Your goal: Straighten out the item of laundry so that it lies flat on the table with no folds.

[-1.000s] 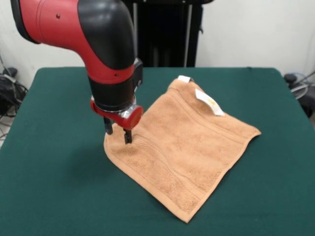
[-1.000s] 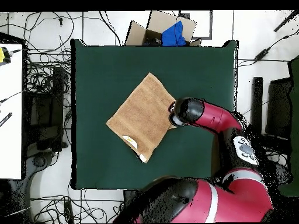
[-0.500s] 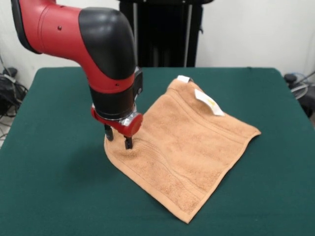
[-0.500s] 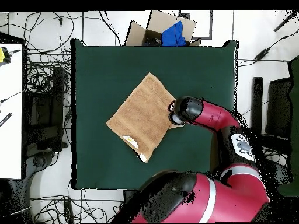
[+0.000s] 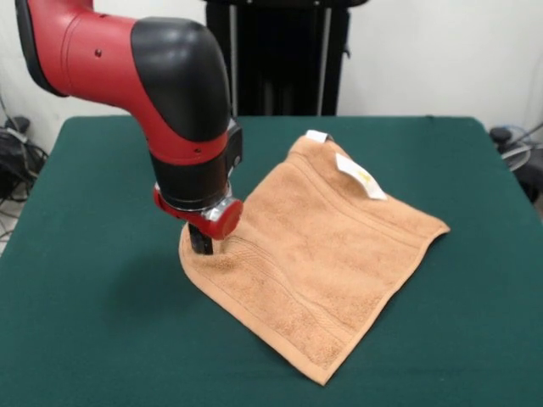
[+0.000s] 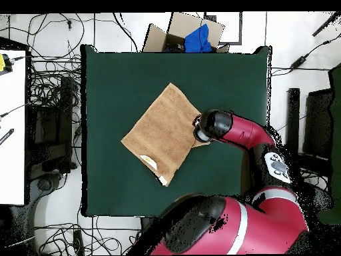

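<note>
One towel (image 5: 318, 254), peach-orange, sits at the centre of the front view, spread like a diamond on the green surface (image 5: 93, 339). Its white tag (image 5: 361, 178) shows near the upper corner, where the edge looks turned over. The red and black arm comes down at the left of the frame, and the hand (image 5: 202, 243) is pressed right onto the towel's left corner. The tips look drawn together down in the pile, most likely pinching the cloth, though the wrist hides the contact itself.

Over to the overhead view: the towel (image 6: 162, 131) lies left of centre on the surface (image 6: 113, 73), with the arm reaching in from the lower right. The hand itself is buried under the wrist here, at the towel's right corner. The tag (image 6: 148, 161) shows pale near the bottom corner.

Call it the corner-grab step, just underway. My read is that the next move calls for a low, steady pull outward on that corner to draw the cloth taut, without lifting it so high that fresh folds drop in.
</note>
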